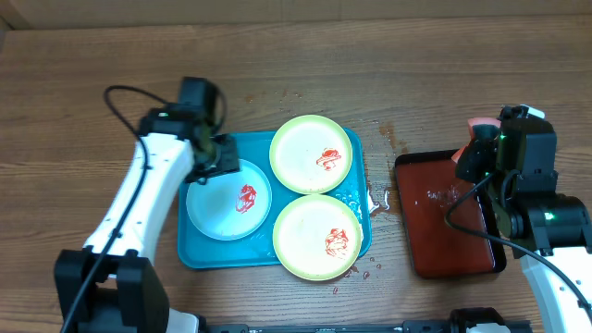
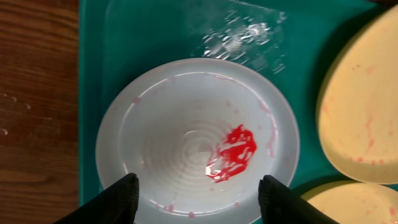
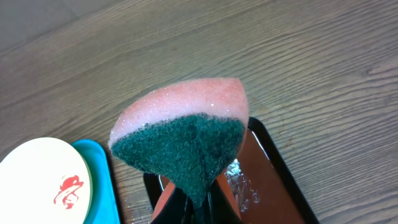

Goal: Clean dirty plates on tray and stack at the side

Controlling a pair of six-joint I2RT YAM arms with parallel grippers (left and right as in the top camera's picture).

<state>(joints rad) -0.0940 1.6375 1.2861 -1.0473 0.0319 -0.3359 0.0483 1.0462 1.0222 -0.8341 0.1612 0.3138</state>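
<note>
The turquoise tray [image 1: 198, 255] sits in the middle of the wooden table [image 1: 83, 111] with all three dirty plates on it. Seen from above, the small blue plate [image 1: 218, 215] lies at the tray's 9 o'clock side. The far green plate [image 1: 301, 148] is at about 1 o'clock and the near green plate [image 1: 305, 242] at about 5 o'clock, their rims close together. Each plate has a red sauce smear; the one on the blue plate [image 2: 233, 152] is right of its centre. There is a wet film on the tray floor [image 2: 242, 34] just beyond the blue plate, and a few red specks [image 1: 370, 268] dot the table off the tray's 5 o'clock corner.

The left pincer [image 2: 198, 190] hangs over the blue plate with its two fingers spread wide and nothing between them. They do not touch the plate.

Well off at 3 o'clock is a dark red tray [image 1: 444, 231]. The right pincer [image 1: 474, 159] is above its far end, clamped tight on a sponge [image 3: 180, 121], pink with a green scouring face.
</note>
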